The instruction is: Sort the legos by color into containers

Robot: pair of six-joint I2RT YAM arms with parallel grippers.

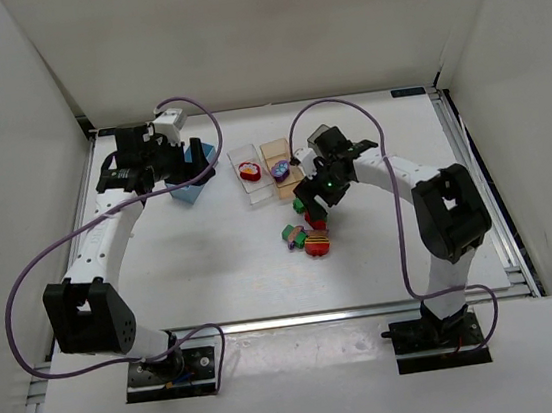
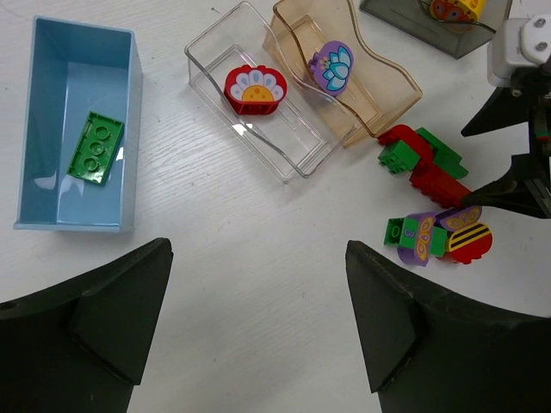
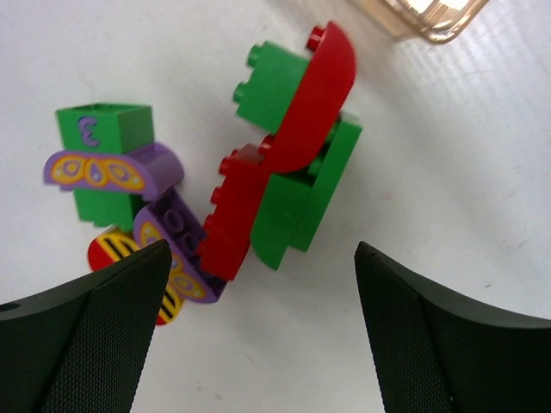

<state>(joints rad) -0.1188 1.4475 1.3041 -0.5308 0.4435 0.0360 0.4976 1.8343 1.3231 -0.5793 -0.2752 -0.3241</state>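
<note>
Loose legos lie in a pile [image 1: 307,238] right of the table's middle. In the right wrist view it holds a red curved brick [image 3: 284,146] across green bricks [image 3: 306,206], a purple butterfly brick [image 3: 112,172] and a red-and-yellow striped one [image 3: 108,254]. My right gripper [image 3: 263,249] hangs open just above the pile, holding nothing. My left gripper [image 2: 258,249] is open and empty over bare table, near the light blue container [image 2: 133,138], which holds a green brick [image 2: 96,148]. The clear container [image 2: 293,146] holds a red flower brick [image 2: 255,89]. The peach container [image 2: 387,86] holds a purple brick [image 2: 331,66].
A smoky grey container [image 2: 413,30] with a yellow-orange brick [image 2: 452,9] stands to the right of the peach one, partly hidden by the right arm in the top view. White walls close in the table on the left, back and right. Purple cables [image 1: 335,109] loop over both arms.
</note>
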